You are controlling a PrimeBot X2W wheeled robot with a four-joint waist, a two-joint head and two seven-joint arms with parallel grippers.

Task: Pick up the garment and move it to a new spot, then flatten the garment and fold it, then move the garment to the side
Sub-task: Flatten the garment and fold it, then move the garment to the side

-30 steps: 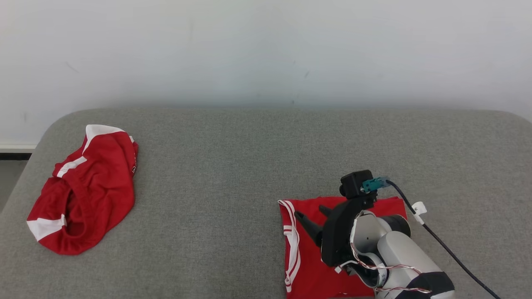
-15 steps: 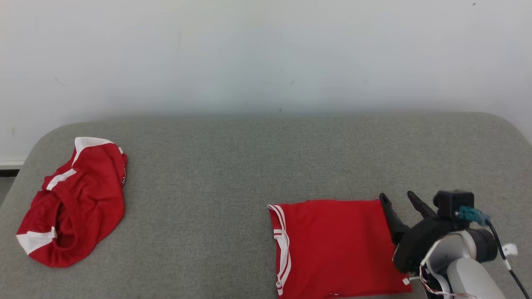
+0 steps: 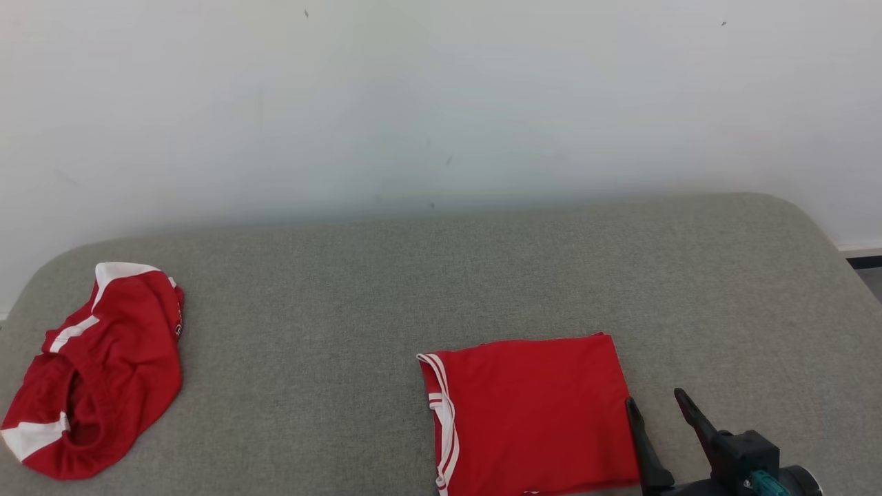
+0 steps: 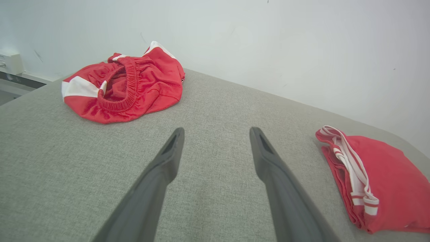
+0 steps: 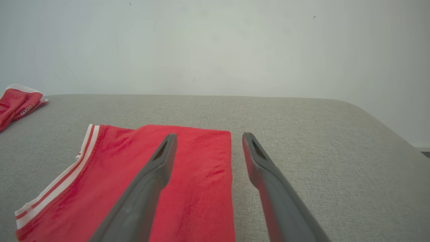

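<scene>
just beside the folded garment (image 3: 530,413), right hand (image 3: 654,397) wide open and empty

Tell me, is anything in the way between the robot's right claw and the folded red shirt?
Nothing visible is. The open right gripper is by the right edge of the folded red garment with white striped trim on the grey fabric surface. The crumpled red and white shorts lie far off to its left.

A grey woven-fabric padded surface (image 3: 386,289) with rounded corners stands against a plain white wall (image 3: 441,103). Crumpled red-and-white elastic-waisted shorts (image 3: 117,358) lie at its left end.
</scene>
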